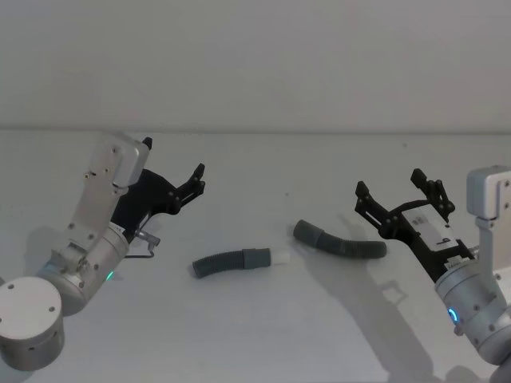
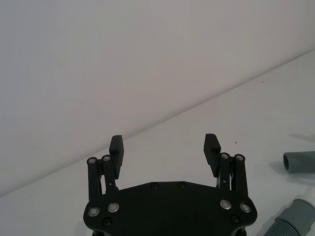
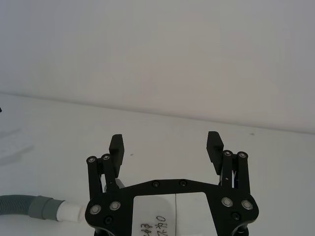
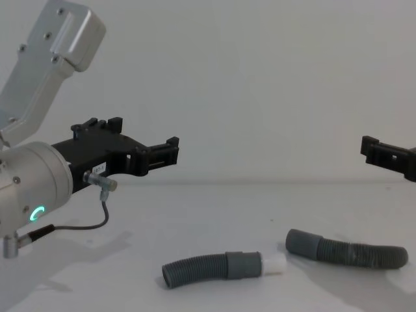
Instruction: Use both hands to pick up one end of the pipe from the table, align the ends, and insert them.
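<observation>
Two dark grey corrugated pipe pieces lie on the white table [image 1: 255,335]. The left piece [image 1: 231,262] [image 4: 203,268] ends in a grey cuff with a white tip [image 1: 283,257] [image 4: 273,262]. That tip points at the plain cuff [image 1: 306,232] of the right piece [image 1: 345,244] [image 4: 351,250], a small gap apart. My left gripper [image 1: 197,179] [image 2: 164,145] [image 4: 166,155] hovers open, up and to the left of the pipes. My right gripper [image 1: 389,185] [image 3: 166,142] hangs open above and just right of the right piece. Neither holds anything.
A thin cable and a small fitting [image 4: 101,185] hang under my left wrist. A pale wall [image 1: 255,64] rises behind the table's far edge. Bare white surface surrounds the pipes on all sides.
</observation>
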